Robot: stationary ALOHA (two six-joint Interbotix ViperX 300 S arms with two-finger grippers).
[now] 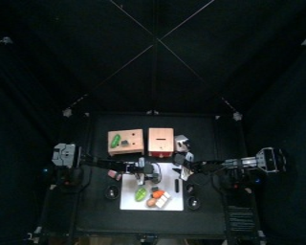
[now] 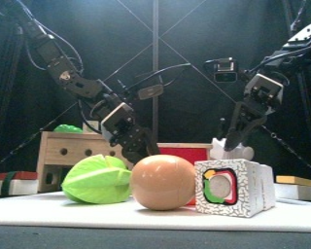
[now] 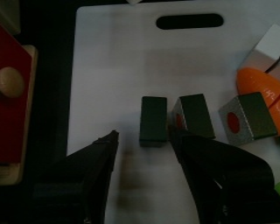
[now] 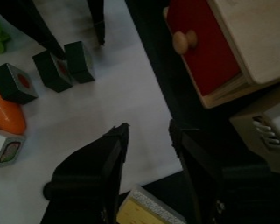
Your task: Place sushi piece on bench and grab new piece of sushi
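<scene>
The pale tan bench (image 1: 125, 142) stands behind the white cutting board (image 1: 168, 203); a green piece (image 1: 116, 144) lies on it. In the front view the bench (image 2: 70, 149) is at the back left. My left gripper (image 3: 154, 150) is open and empty, low over the board (image 3: 119, 61), just in front of two dark sushi pieces (image 3: 154, 118) (image 3: 195, 115). A piece with a red centre (image 3: 245, 116) and an orange piece (image 3: 262, 83) lie beside them. My right gripper (image 4: 154, 149) is open and empty, over the board's edge near the reddish block (image 4: 213, 52).
The reddish-brown block (image 1: 160, 142) with a knob (image 3: 7, 80) stands next to the bench. At the front stand a green piece (image 2: 97, 181), an orange rounded piece (image 2: 165, 182) and a white cube piece (image 2: 233, 188). A grey perforated box (image 4: 265, 131) lies near my right gripper.
</scene>
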